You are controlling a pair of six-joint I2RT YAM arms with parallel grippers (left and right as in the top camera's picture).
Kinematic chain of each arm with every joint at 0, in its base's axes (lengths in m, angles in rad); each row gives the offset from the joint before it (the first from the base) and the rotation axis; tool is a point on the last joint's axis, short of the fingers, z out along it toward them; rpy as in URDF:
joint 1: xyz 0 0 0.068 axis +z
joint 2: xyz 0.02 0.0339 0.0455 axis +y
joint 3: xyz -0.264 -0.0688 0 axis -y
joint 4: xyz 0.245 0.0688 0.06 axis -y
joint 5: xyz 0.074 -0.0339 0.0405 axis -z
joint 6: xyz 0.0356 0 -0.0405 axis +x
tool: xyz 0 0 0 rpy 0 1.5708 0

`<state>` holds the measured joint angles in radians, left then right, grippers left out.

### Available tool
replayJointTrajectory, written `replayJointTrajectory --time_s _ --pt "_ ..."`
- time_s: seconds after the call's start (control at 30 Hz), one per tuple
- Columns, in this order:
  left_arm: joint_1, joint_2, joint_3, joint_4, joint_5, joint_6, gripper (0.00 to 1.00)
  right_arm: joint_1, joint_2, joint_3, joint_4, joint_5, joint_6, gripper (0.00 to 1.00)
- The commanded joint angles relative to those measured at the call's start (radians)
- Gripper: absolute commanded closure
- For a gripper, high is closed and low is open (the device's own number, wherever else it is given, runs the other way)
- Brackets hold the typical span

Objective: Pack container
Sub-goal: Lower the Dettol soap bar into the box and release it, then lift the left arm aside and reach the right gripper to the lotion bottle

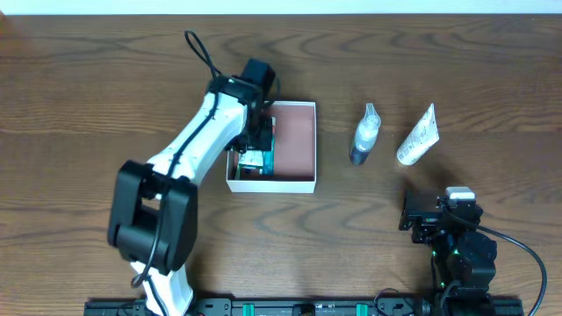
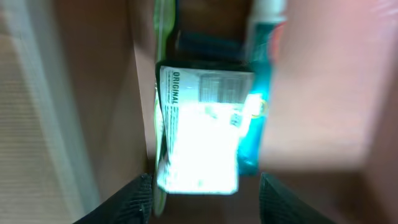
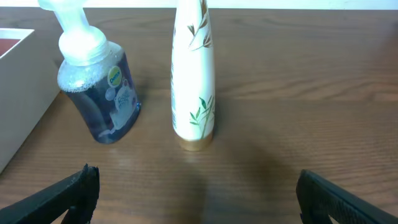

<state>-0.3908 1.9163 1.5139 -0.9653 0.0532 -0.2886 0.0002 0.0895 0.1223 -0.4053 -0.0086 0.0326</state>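
Observation:
The container is a square white box with a reddish-brown inside, left of the table's middle. A white labelled packet and a teal item lie in its left part. My left gripper reaches down into the box. In the left wrist view its jaws are open, apart on either side of the packet's near end. My right gripper is open and empty at the front right, jaws wide over bare table.
A clear pump bottle of blue liquid and a white tube with leaf print lie right of the box. In the right wrist view the bottle and tube are ahead, with the box wall at left.

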Motion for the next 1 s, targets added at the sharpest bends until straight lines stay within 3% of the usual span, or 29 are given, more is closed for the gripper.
replayJointTrajectory --time_s 0.0,0.23,0.37,0.5,0.67,0.97 --pt "-0.003 -0.141 0.088 -0.037 0.018 0.000 0.44 0.006 -0.006 -0.003 0.001 -0.007 -0.011 0.01" --pt "0.081 -0.379 0.099 -0.080 -0.053 0.033 0.32 0.006 -0.006 -0.003 0.001 -0.007 -0.011 0.01" --pt "0.214 -0.496 0.098 -0.115 -0.151 0.033 0.28 0.006 -0.006 -0.003 0.001 -0.007 -0.011 0.01" --pt "0.341 -0.565 0.098 -0.135 -0.152 0.057 0.23 0.006 -0.006 -0.003 0.001 -0.007 -0.011 0.01" --pt "0.487 -0.621 0.099 -0.165 -0.153 0.082 0.02 0.006 -0.006 -0.003 0.060 -0.009 -0.006 0.01" --pt "0.610 -0.638 0.098 -0.168 -0.151 0.082 0.02 0.006 -0.006 -0.003 0.144 -0.321 0.357 0.01"
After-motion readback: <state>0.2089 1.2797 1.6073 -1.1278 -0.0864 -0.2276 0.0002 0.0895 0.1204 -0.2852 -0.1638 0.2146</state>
